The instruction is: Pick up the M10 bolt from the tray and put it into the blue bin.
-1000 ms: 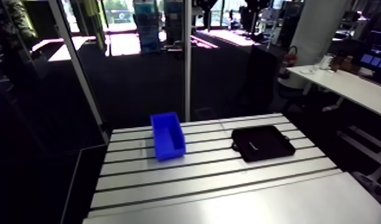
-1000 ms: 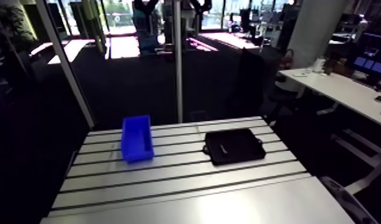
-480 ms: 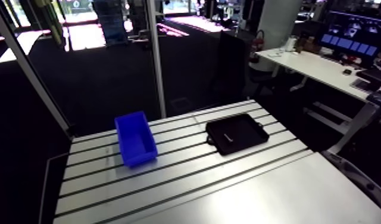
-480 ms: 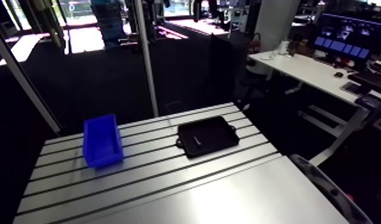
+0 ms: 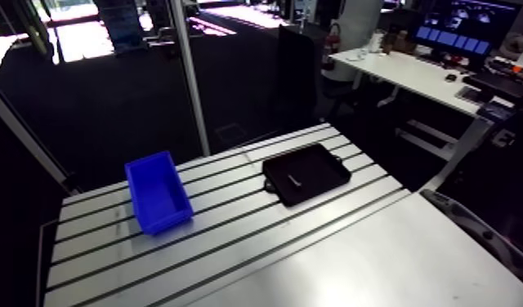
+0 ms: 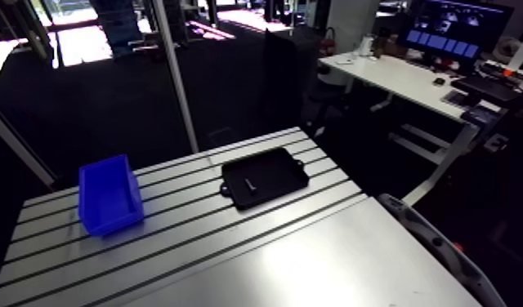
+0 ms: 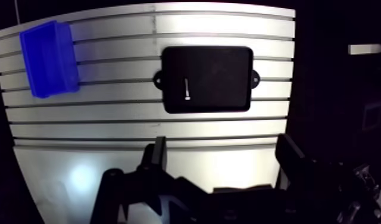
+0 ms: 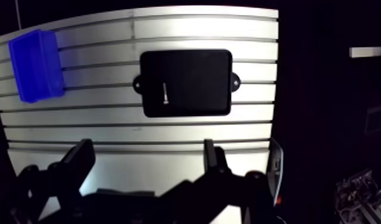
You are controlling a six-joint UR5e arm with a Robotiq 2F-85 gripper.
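Arm view, counter [image 5: 257,245]: slotted aluminium, carrying the blue bin [image 5: 157,193] and the black tray [image 5: 306,173], well apart.
Arm view, M10 bolt [image 5: 293,179]: lying flat inside the tray, on the bin's side.
Wrist view, end effector [image 7: 222,149]: fingers [image 7: 158,158] spread wide, nothing between them.
Wrist view, tray: ahead of the end effector, with the bolt lying in it.

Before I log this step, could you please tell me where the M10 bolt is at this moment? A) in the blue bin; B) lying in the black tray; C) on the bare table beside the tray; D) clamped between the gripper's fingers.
B: the bolt lies inside the black tray, the gripper is open with nothing between its fingers, and the blue bin looks empty.
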